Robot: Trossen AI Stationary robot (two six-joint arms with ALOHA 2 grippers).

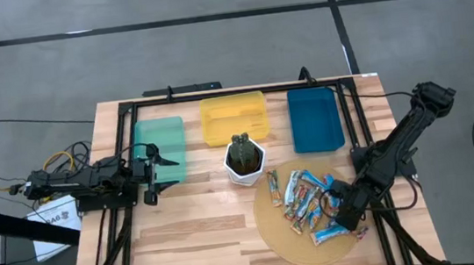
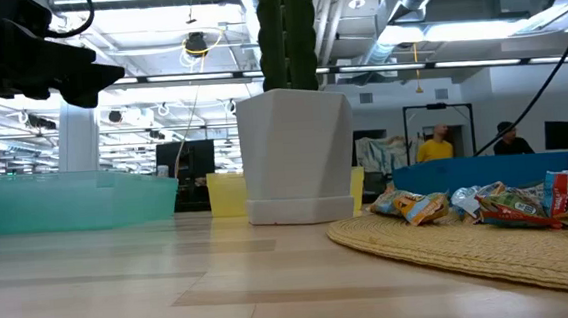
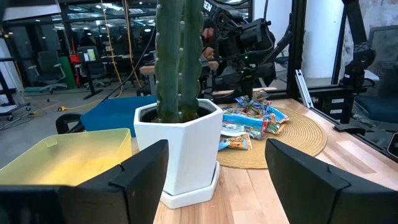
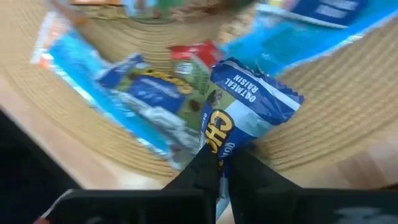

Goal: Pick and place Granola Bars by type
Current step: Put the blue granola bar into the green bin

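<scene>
Several foil-wrapped granola bars (image 1: 306,200), in blue, orange and brown, lie in a heap on a round woven mat (image 1: 283,233) at the front right. They also show in the low view (image 2: 488,203) and the left wrist view (image 3: 252,118). My right gripper (image 1: 346,216) is down over the heap's right side, shut on a blue "Oatmeal Raisin" bar (image 4: 249,106). My left gripper (image 1: 169,170) hangs open and empty at the table's left, beside the teal bin, pointing toward the cactus pot (image 3: 180,149). My right gripper pinches the blue bar by one end (image 4: 219,149) between its two fingertips (image 4: 202,171). The fingers slant down from the table's right side. The bar sticks out past the fingertips, over the other bars. Whether it is clear of the mat I cannot tell.
Three bins stand along the far edge: teal (image 1: 159,145), yellow (image 1: 234,118) and blue (image 1: 315,118). A white pot with a cactus (image 1: 244,160) stands mid-table between the bins and the mat. Bare wood lies at the front left (image 1: 187,244). People show far off in the room (image 2: 434,147).
</scene>
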